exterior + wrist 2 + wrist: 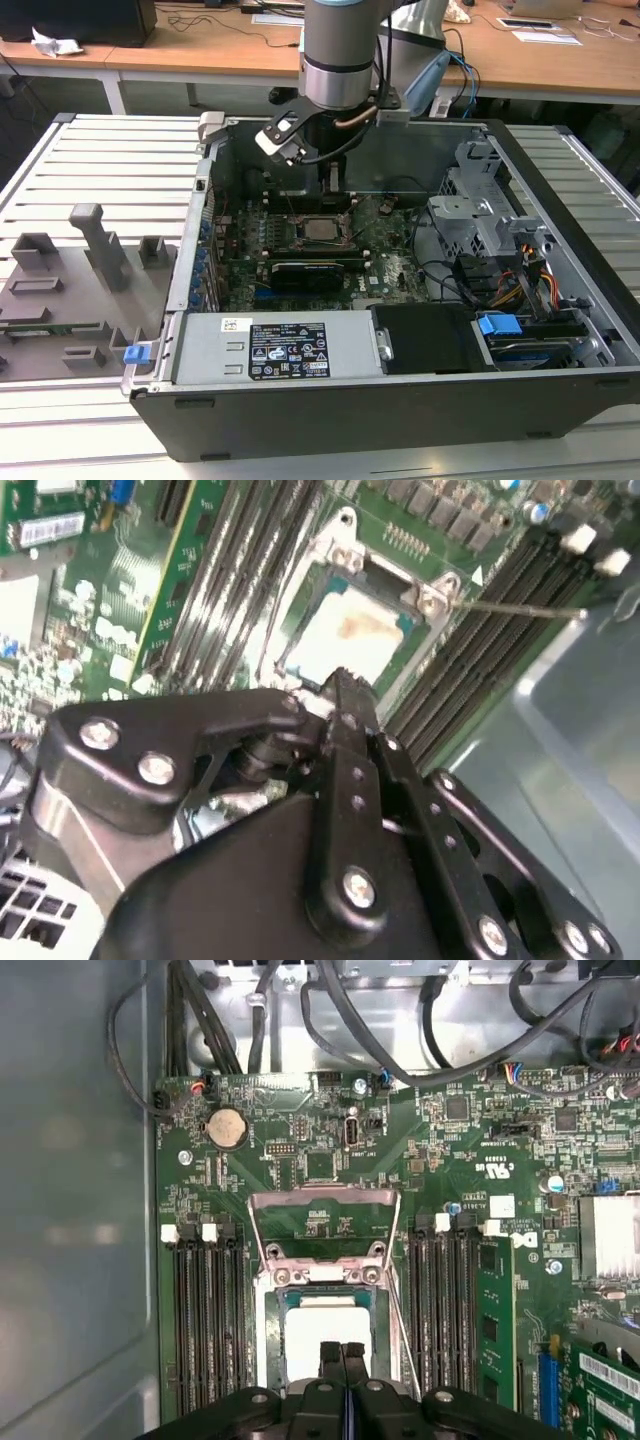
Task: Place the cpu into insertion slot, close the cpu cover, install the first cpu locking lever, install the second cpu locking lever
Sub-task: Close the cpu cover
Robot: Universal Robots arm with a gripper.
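Starting at the exterior view's left: seeing a grey fixture plate [60, 300] lying on the slatted table [110, 150], just beside the open computer case [400, 420]. Moving right, finding the green board [390, 265] lying flat on the case floor and a labelled power supply [290, 350] sitting along the near wall.

Coming to the middle, seeing the arm [340, 50] standing over the case and hanging the gripper [332, 185] just above the insertion slot [298, 232]. Finding the cpu [322, 229] sitting inside that slot, silvery top facing up, with a long black card [310, 270] lying just near of it.

Looking through the first wrist view: seeing the gripper [343, 1352] with its two fingers pressed together and gripping nothing, poised over one edge of the cpu [315, 1325]. Not managing to tell whether the tips are touching the chip. Seeing the cpu cover [322, 1194] swung open, lying back beyond the slot's hinge side and showing green board through its window. Noticing a thin locking lever [397, 1325] running along the slot's side, between it and a bank of memory slots [440, 1310].

Checking the second wrist view: finding the gripper [340, 685] just beside the cpu [352, 640], and a thin lever [520, 608] sticking out across the memory slots.

Ending at the exterior view's right: seeing a metal drive cage [480, 205] and a blue latch [498, 325].
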